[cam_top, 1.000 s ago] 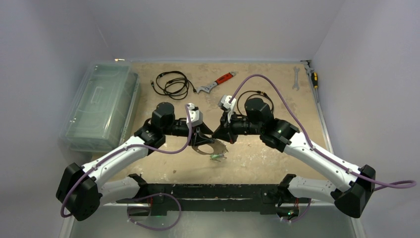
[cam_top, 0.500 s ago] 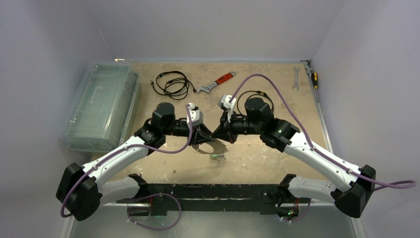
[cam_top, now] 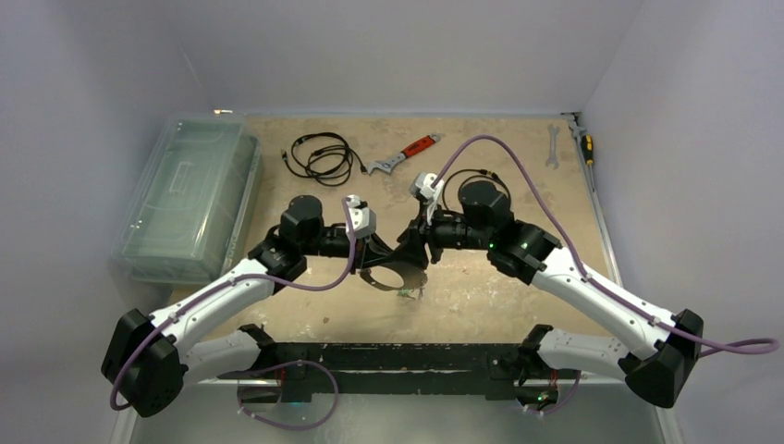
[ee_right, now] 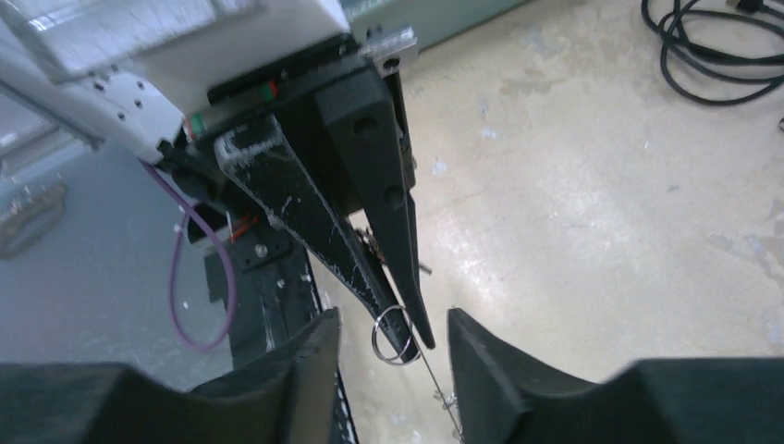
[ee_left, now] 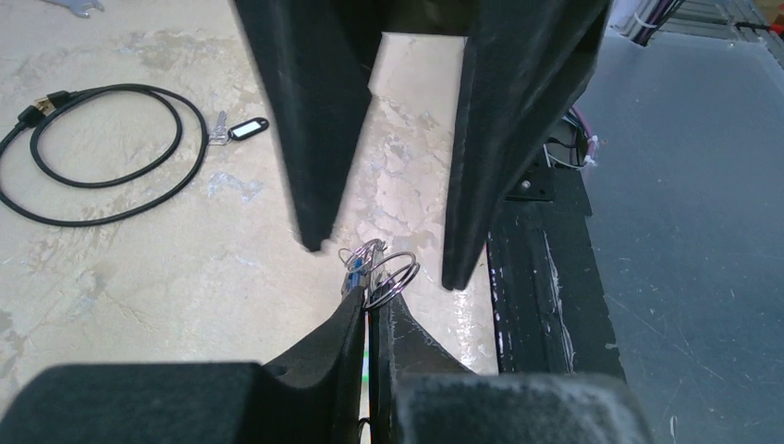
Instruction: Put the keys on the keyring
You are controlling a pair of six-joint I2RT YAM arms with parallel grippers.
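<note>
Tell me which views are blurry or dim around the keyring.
Top external: evenly lit, but the keyring is tiny and dim. Left wrist: wire rings sharp, the shut left gripper blurred close up. Right wrist: right gripper soft-edged at the bottom, the left gripper's scratched fingers and the table sharp.

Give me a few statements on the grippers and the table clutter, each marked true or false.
The left gripper is shut, a small ring at its tips. True.
The right gripper is shut. False: its fingers stand apart.
A red-handled wrench lies on the table. True.
The cable by the wrench lies in the clear box. False: it lies on the table beside the box.
</note>
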